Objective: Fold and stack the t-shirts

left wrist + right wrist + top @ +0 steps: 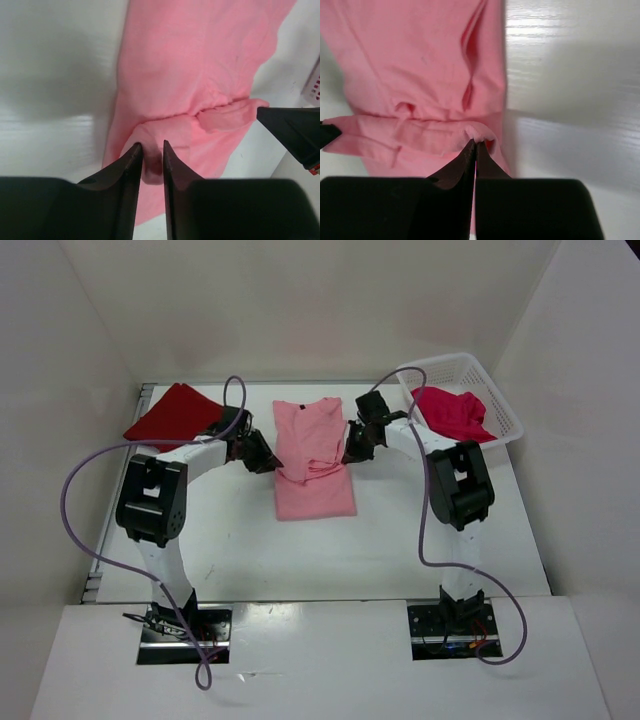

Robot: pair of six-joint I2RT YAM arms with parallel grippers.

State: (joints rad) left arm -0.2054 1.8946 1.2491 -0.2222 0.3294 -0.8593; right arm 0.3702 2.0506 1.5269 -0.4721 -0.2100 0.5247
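The light pink t-shirt (315,465) lies flat in the middle of the table, with its lower part folded up into a ridge across it. My left gripper (274,466) is at the shirt's left edge, shut on a fold of pink cloth (153,159). My right gripper (349,454) is at the right edge, shut on the pink fold's corner (482,132). The dark red t-shirt (175,412) lies at the back left of the table. The magenta-crimson t-shirt (452,412) lies crumpled in the basket.
A white lattice basket (455,362) stands at the back right corner. White walls enclose the table (300,550) on the left, back and right. The right gripper's finger (292,130) shows in the left wrist view.
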